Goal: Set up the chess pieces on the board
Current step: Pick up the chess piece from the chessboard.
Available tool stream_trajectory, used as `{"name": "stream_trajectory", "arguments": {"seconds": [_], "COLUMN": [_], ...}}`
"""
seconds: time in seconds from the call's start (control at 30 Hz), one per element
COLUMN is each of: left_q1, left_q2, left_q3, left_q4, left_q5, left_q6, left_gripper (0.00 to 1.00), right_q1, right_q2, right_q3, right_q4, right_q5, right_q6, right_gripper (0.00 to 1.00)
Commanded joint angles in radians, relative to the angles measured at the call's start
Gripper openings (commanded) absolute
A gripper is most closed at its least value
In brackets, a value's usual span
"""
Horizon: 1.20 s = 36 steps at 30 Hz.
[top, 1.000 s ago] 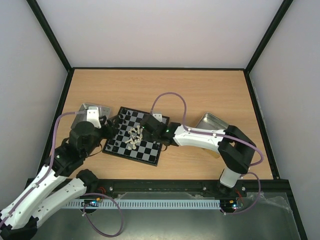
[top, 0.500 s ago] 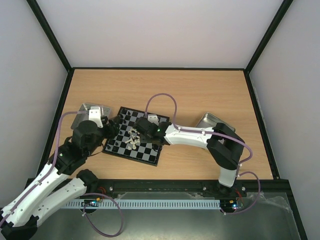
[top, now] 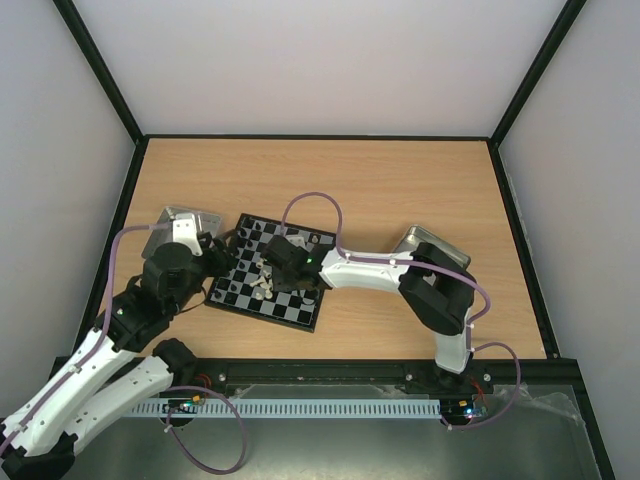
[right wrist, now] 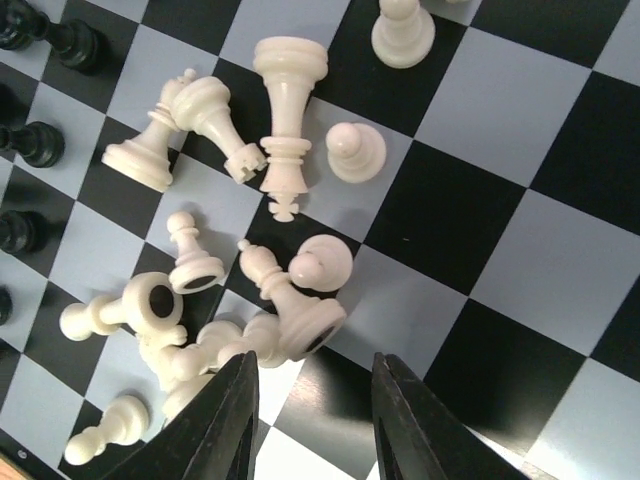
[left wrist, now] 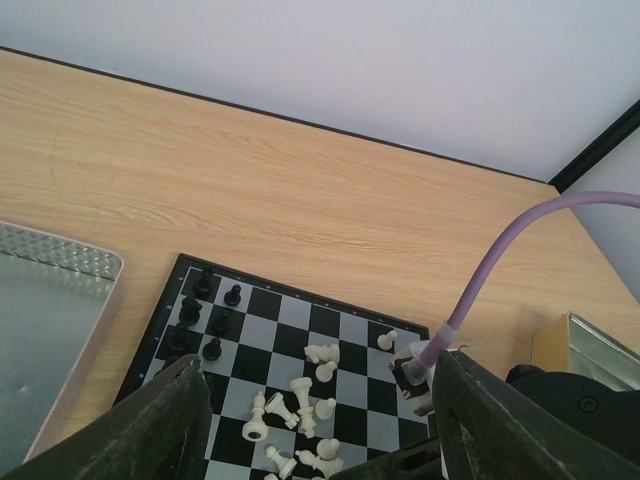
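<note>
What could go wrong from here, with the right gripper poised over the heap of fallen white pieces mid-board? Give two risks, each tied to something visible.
1. The white pieces lie tangled and touching, so the right gripper may pinch two at once or shove neighbours aside.
2. They lie on their sides on the board, so a rounded one could slip from the pinch and roll into the standing black pieces.

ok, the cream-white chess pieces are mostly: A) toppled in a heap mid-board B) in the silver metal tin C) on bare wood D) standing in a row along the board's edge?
A: the cream-white chess pieces lie mostly on their sides, jumbled on the middle squares of the black-and-grey chequered board.
</note>
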Motion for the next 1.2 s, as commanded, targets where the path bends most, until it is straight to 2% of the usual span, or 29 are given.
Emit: {"name": "stream_trajectory", "arguments": {"seconds": [0.0,0.13,0.47,0.8,1.07,1.17], "left_q1": [0.006,0.006,0.006,0.006,0.006,0.006], "left_q2": [-0.009,-0.006,-0.012,-0.011,-0.010,-0.012], "left_q3": [-0.018,-0.020,-0.018,-0.018,-0.017,-0.018], "left_q4": [0.006,0.005,-0.004,-0.009,-0.012,-0.014], "left_q5": [-0.026,-0.027,-0.043,-0.045,-0.045,-0.046], "left_q6": [-0.017,-0.016,-0.019,-0.019,-0.021,-0.023], "left_gripper": [0.63,0.63,0.63,0.63,0.63,0.63], "right_q1": [0.018,0.035,0.045,0.047,0.047,0.047], "right_q2": [0.017,0.029,0.071,0.071,0.009,0.016], "right_q3": [0.043,0.073,0.117,0.121,0.079,0.079], "right_q4": [0.009,-0.005,-0.051,-0.059,-0.017,-0.028], "right_q5": [-0.006,0.017,0.097,0.132,0.169,0.181], "right_q6": [-0.005,0.004,0.036,0.040,0.060,0.068], "right_gripper": [0.31,0.31,0.14,0.15,0.13,0.18]}}
